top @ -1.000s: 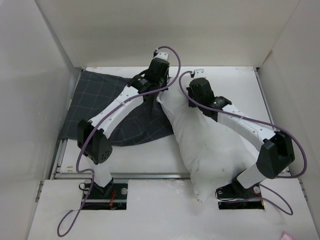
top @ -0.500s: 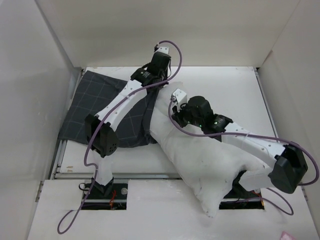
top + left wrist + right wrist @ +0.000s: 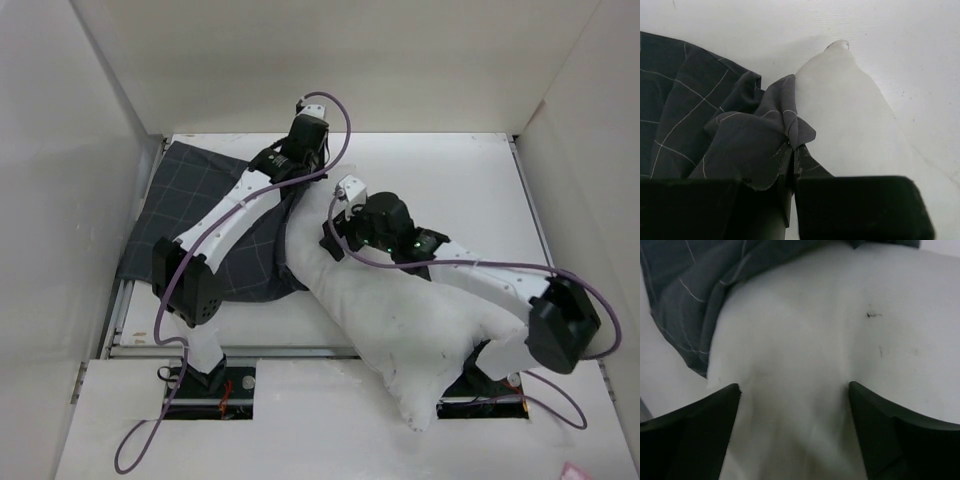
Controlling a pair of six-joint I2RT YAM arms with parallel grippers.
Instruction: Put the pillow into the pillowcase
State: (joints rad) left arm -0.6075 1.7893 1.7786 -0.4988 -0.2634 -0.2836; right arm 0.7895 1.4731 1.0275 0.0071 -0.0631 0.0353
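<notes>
The white pillow lies diagonally from the table's middle to the near edge. Its far end sits against the dark grey grid-lined pillowcase, which is spread at the left. My left gripper is shut on a bunched fold of the pillowcase, right beside a pillow corner; in the left wrist view the gripper pinches the cloth. My right gripper hovers over the pillow's far end. In the right wrist view this gripper stands open, the pillow lies under the wide gap, and the pillowcase edge drapes at upper left.
White walls box in the table on the left, back and right. A raised white ledge runs along the near edge between the arm bases, and the pillow's near end hangs over it. Purple cables loop from both arms.
My right gripper has opened and let go of the pillow after dragging its far end left toward the pillowcase. The left gripper stays shut on the cloth, shifted slightly.
</notes>
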